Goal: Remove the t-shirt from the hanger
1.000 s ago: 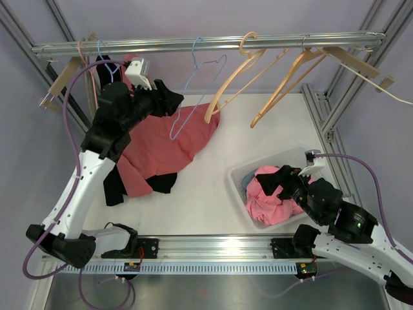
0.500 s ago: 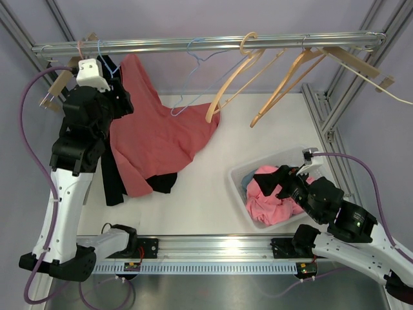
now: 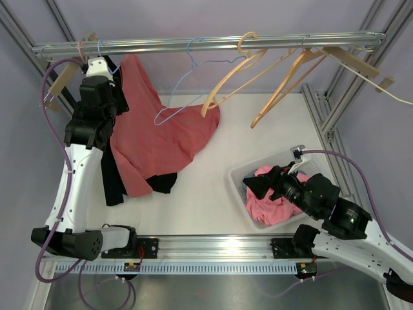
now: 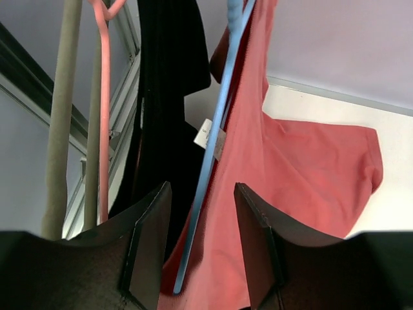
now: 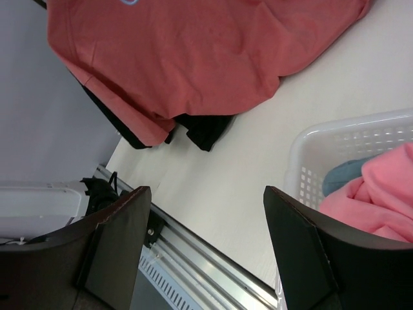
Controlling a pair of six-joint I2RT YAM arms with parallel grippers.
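A red t-shirt [image 3: 155, 135] hangs from a blue hanger [image 4: 216, 129] at the left end of the rail, and its lower part lies spread on the table. My left gripper [image 3: 118, 93] is raised beside the shirt's top. In the left wrist view the left gripper [image 4: 201, 194] is open, with the blue hanger wire and the red t-shirt [image 4: 297, 161] between its fingers, untouched. My right gripper [image 3: 258, 187] is open and empty over the left rim of the white basket [image 3: 235, 177]. The right wrist view shows the right gripper [image 5: 206, 258] and the red t-shirt [image 5: 193, 58].
A black garment [image 4: 168, 97] beside a bare pink hanger [image 4: 103, 116] hangs just left of the shirt. An empty light-blue hanger [image 3: 184, 87] and wooden hangers [image 3: 284, 81] hang along the rail [image 3: 206, 44]. The basket holds pink clothes [image 3: 271, 206].
My left gripper has moved left, from the shirt's middle to its top by the rail. The empty light-blue hanger has swung left. My right gripper has shifted slightly left.
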